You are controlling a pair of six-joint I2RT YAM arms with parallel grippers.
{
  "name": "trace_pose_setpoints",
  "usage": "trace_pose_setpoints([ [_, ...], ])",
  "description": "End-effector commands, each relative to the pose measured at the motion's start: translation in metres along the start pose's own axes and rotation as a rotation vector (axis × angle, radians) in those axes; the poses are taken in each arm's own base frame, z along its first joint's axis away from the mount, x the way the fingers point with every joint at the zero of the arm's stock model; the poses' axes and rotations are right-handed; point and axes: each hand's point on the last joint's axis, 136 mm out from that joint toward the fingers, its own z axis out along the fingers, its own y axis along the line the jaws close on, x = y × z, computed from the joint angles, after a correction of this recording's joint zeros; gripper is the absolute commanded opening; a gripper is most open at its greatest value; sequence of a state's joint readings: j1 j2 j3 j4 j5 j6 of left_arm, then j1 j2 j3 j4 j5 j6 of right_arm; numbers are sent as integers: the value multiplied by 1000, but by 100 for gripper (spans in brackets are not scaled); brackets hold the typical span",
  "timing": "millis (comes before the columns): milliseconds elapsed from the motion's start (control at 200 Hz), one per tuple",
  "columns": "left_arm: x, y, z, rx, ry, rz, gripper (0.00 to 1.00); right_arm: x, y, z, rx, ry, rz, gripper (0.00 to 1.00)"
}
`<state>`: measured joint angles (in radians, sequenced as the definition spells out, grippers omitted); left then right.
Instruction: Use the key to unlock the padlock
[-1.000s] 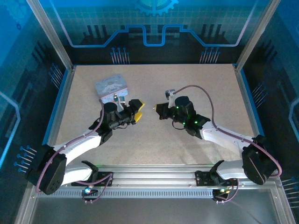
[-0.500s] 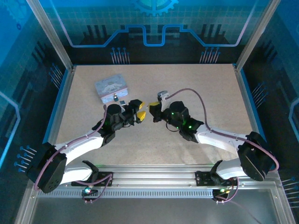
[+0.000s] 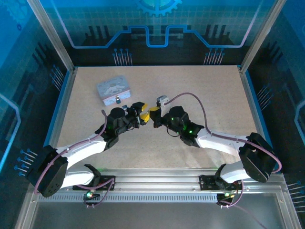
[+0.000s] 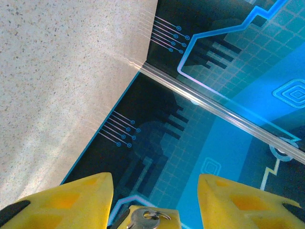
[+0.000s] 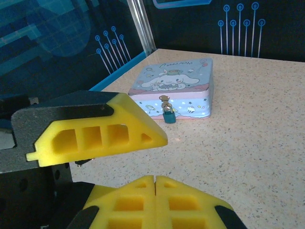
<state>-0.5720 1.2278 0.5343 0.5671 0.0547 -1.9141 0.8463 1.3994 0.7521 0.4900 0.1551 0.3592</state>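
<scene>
Matte, speckled counter (image 3: pixel 200 90); at its 10 o'clock, a flat rectangular tin (image 3: pixel 113 88) with a pastel cartoon lid. Hanging at the tin's front clasp: the padlock (image 5: pixel 168 116), small and dark-bodied, near the left hand (image 3: pixel 142 112) at its 10 o'clock, not touching. Its ribbed yellow foam fingers (image 4: pixel 71 200) parted, gripping nothing. Between them the key (image 4: pixel 145 218), thin, silvery, cut off at 6 o'clock. Pressed shut, the right hand (image 5: pixel 156 183), apparently on the key; contact itself hidden.

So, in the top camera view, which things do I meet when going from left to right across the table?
rectangular tin → left pincer → right pincer
</scene>
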Motion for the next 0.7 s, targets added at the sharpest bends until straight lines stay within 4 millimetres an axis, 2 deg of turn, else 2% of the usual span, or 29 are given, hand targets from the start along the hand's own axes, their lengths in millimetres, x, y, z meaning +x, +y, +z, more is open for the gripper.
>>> trace_pose_setpoints([
  [0,-3,3,0,12,-17,-22,47,-3,5,3,-3,-23,-22,0],
  [200,-5,4,-1,12,-25,-23,28,1,4,0,2,-17,-24,0],
  [695,-8,9,-1,-5,-36,-9,8,-5,4,-9,2,-41,-20,1],
])
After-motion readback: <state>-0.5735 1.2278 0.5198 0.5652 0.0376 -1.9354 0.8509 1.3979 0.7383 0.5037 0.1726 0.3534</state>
